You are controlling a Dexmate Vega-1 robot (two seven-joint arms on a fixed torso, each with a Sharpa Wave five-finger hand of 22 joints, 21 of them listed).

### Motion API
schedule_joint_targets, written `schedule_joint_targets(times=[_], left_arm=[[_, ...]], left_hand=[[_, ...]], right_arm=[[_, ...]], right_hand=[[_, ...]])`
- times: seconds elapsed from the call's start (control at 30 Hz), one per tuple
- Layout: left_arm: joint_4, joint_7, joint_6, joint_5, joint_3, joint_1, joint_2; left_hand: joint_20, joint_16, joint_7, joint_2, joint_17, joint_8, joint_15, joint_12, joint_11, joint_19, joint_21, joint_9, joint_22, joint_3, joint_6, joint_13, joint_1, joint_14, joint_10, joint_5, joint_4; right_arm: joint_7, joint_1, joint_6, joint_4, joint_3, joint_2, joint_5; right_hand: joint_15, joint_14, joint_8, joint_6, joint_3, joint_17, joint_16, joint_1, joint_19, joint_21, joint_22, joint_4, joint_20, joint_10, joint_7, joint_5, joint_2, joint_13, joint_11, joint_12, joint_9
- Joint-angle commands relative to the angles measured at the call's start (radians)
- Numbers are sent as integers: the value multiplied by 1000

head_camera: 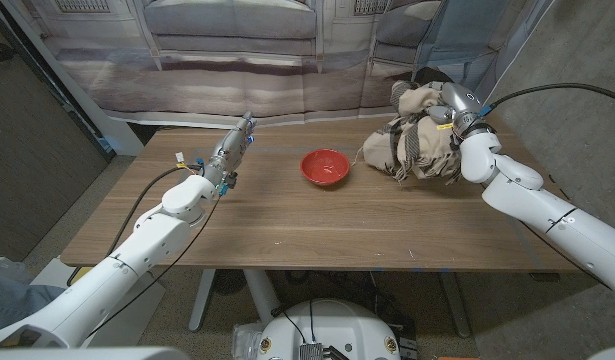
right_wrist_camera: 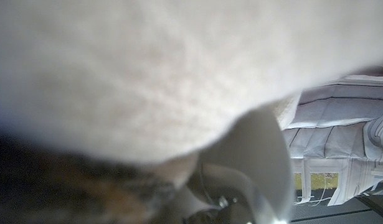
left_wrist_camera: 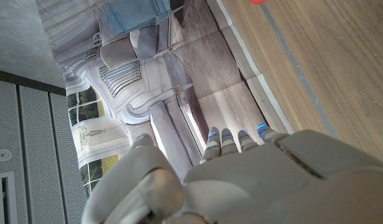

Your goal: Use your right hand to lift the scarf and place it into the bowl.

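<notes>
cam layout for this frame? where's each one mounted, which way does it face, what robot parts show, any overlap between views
Head view: fixed on the head, looking down over the table; both arms, left hand, right hand on the scarf, red bowl.
Left wrist view: on the left wrist, looking along the left hand past the table edge to the backdrop.
Right wrist view: on the right wrist, pressed against blurred scarf fabric.
Shared: scarf in head and right wrist views.
</notes>
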Motion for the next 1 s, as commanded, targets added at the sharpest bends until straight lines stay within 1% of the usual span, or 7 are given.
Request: schedule_joint_targets(times=[0.03,0.43,0.5,0.6,0.8,0.93,1.0], left_arm=[[-2,-2,4,1,-2,-2,4],[-19,4,8,-2,-6,7,8],[-21,2,10,-3,-6,8,10],[-24,4,14,-4,-5,7,10],[-31,6,12,3,-5,6,12],[-38,8,11,3,-8,11,14],[-40,10,9,3,-9,14,14]], left_hand=[[0,-1,5,9,4,0,-7,-2,-1,-104,1,5,3,-6,2,2,4,-7,2,-2,-1],[0,-1,4,10,4,-1,-7,-2,0,-105,1,5,3,-7,2,2,5,-7,2,-2,-1],[0,-1,4,10,4,-1,-7,-2,1,-105,1,5,3,-8,2,2,5,-7,2,-2,-1],[0,-1,5,11,4,0,-7,-2,1,-105,1,5,3,-8,3,2,5,-7,2,-2,-1],[0,-1,5,11,4,0,-7,-2,1,-105,1,6,3,-9,3,2,5,-7,1,-2,-1],[0,-1,4,12,4,-1,-7,-2,1,-105,1,6,3,-9,2,2,6,-8,1,-2,-1],[0,-1,5,12,4,-1,-7,-2,2,-105,1,6,3,-9,1,2,6,-7,1,-2,-2]], right_arm=[[0,-10,54,-32,5,-5,-37],[0,-27,139,-44,29,-2,-34],[-1,-30,155,-46,32,-1,-35],[-4,-36,175,-51,35,1,-40],[-15,-46,223,-55,37,14,-48],[-20,-49,247,-59,37,21,-61],[-20,-51,261,-61,40,25,-59]], right_hand=[[-129,13,9,11,-1,5,1,66,-11,14,-2,-2,-128,18,0,8,67,3,1,-1,5],[-130,15,10,16,1,9,0,72,-15,26,-11,-3,-128,26,-2,9,69,6,-2,-5,6],[-130,15,11,17,1,9,0,73,-15,28,-13,-3,-128,28,-2,9,70,6,3,-6,6],[-131,16,12,20,2,12,2,75,-15,31,-15,-4,-128,31,-2,9,70,6,-2,-8,7],[-131,19,13,22,2,13,1,77,-16,36,-21,-4,-128,36,-2,9,72,10,-3,-8,7],[-131,19,13,23,3,14,1,78,-16,40,-24,-4,-127,38,-2,9,72,12,3,-9,7],[-131,20,13,23,2,15,1,78,-17,42,-26,-4,-127,39,-2,9,72,12,-2,-10,8]])
